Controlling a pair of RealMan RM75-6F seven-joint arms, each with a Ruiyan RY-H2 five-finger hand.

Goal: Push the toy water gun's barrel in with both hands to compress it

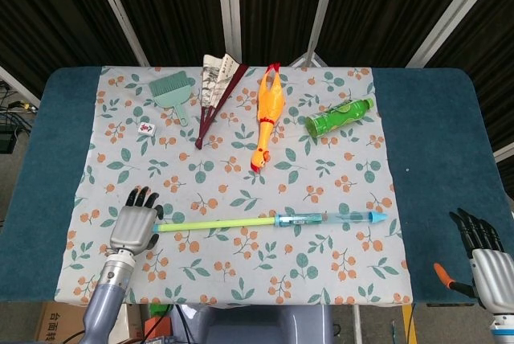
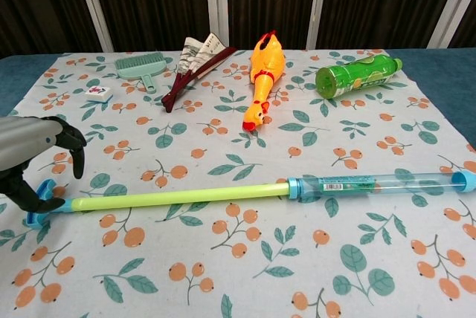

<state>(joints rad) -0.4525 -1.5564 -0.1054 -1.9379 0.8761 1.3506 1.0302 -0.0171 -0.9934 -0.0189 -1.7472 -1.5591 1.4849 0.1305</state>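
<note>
- The left hand (image 1: 135,230), grey-backed with black fingers, sits over the blue T-handle end of the toy water gun at about 8 o'clock on the floral tablecloth (image 1: 337,169). In the chest view its fingers (image 2: 74,156) arch over the handle and its thumb touches it. A firm grip cannot be told.
- The long toy water gun (image 1: 265,221), with a yellow-green rod and clear blue barrel, lies flat across the near half of the cloth, rod drawn out, nozzle pointing to 3 o'clock.
- At 12 o'clock lie a teal hand brush (image 1: 172,92), a folded fan (image 1: 217,95), an orange rubber chicken (image 1: 266,115) and a green plastic bottle (image 1: 338,116) on its side.
- The right hand (image 1: 485,260) rests at 4 o'clock, off the cloth, fingers apart, holding nothing.
</note>
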